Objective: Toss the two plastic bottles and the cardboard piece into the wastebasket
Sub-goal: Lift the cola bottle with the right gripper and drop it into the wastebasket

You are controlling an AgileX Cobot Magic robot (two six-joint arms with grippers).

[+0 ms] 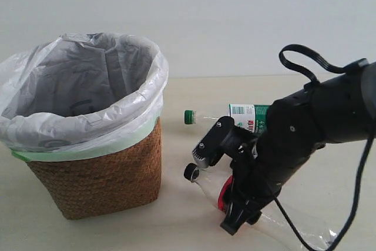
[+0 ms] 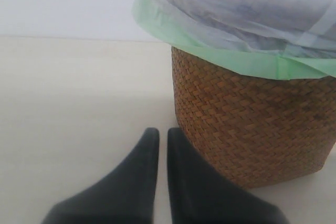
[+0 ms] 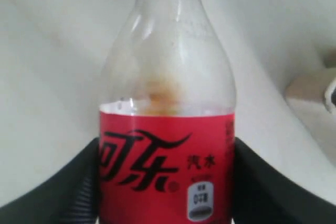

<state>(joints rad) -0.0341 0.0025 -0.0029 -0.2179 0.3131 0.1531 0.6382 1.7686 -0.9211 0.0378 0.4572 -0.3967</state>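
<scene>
Bottle [image 3: 167,129] seemingly snug between claw [image 3: 167,182] fingers [image 3: 58,198], wrist view

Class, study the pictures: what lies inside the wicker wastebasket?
Inside the wastebasket only the translucent white bag lining shows, crumpled against the walls. The near rim hides the bottom, so whether anything lies there cannot be told.

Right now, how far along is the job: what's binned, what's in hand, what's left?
Done: nothing seen inside the wastebasket, though its bottom is hidden. In hand: the right fingers clasp the red-label bottle, lying on the table. Left: that bottle, the green-cap bottle behind it, and the cardboard piece, which shows at the right wrist view's edge.
</scene>
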